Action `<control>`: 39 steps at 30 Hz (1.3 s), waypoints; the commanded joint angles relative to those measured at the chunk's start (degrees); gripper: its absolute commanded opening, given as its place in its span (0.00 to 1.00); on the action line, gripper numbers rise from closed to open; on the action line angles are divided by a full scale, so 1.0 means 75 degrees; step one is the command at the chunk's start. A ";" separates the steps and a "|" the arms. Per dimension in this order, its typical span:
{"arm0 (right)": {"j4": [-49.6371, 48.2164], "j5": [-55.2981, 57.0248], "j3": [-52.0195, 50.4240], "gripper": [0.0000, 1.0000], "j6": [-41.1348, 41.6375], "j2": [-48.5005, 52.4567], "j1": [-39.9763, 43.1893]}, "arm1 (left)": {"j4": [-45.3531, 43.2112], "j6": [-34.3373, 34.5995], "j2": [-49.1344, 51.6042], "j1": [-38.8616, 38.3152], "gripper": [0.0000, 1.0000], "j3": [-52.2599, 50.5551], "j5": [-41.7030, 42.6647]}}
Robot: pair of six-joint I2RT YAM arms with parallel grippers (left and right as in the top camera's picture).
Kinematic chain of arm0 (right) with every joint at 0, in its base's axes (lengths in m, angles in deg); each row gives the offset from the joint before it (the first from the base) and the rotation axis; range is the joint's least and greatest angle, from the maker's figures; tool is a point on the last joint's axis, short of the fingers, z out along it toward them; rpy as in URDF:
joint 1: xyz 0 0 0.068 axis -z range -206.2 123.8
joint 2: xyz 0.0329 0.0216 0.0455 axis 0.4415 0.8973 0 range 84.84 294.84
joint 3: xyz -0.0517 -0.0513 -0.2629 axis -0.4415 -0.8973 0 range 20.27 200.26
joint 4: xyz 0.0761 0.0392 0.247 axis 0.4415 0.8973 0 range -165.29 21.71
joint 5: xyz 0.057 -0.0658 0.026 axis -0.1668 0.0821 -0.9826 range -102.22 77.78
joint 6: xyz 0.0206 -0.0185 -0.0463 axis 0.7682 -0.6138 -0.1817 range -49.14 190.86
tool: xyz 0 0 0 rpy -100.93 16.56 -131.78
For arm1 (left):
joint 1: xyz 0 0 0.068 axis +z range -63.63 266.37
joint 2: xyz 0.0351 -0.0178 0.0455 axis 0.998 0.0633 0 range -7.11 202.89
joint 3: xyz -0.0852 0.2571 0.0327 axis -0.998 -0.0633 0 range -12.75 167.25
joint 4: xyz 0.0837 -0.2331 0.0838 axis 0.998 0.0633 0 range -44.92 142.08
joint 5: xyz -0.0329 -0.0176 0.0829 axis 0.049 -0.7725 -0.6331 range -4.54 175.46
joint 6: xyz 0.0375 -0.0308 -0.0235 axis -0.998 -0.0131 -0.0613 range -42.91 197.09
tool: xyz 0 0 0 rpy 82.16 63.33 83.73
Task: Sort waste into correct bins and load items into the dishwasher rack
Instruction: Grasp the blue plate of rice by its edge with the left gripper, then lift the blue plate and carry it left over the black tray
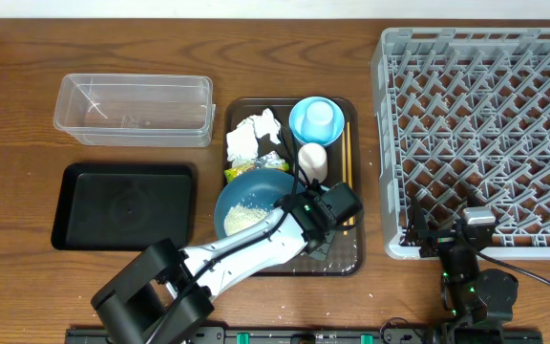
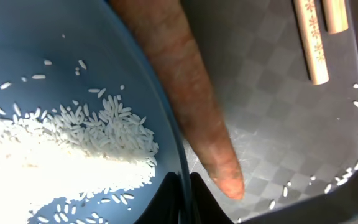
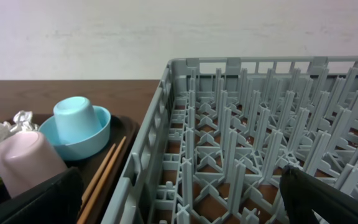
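Closest to the left wrist lens, the left tool (image 2: 189, 194) shows only as two dark fingertips at 6 o'clock in that view, with a thin slit between them. The rim of the dark-blue dish (image 2: 73, 37) runs straight down into the slit, but whether the tips pinch it I cannot tell. Just at 3 o'clock from the tips lies the narrow end of the carrot (image 2: 197, 99), which stretches toward 12 o'clock close along the outside of the dish rim. The rice (image 2: 61, 146) lies heaped inside the dish, at 9 o'clock from the tool. The chopsticks (image 2: 312, 43) lie side by side at 1 o'clock on the brown serving tray (image 2: 278, 124), among a few loose grains.

From overhead the serving tray sits mid-desk (image 1: 27, 57). The black tray (image 1: 125, 205) is at its 9 o'clock, the clear tub (image 1: 132, 132) at 10 o'clock and the rack (image 1: 386, 143) at 3 o'clock. The right tool (image 3: 179, 208) hangs by the rack's 7 o'clock edge, fingers spread wide, holding nothing.
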 commanded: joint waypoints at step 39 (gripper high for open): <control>0.0026 0.0041 -0.0017 0.99 -0.0090 0.0003 0.0140 | 0.1550 -0.0743 -0.3861 0.2101 0.07 0.0446 -0.1032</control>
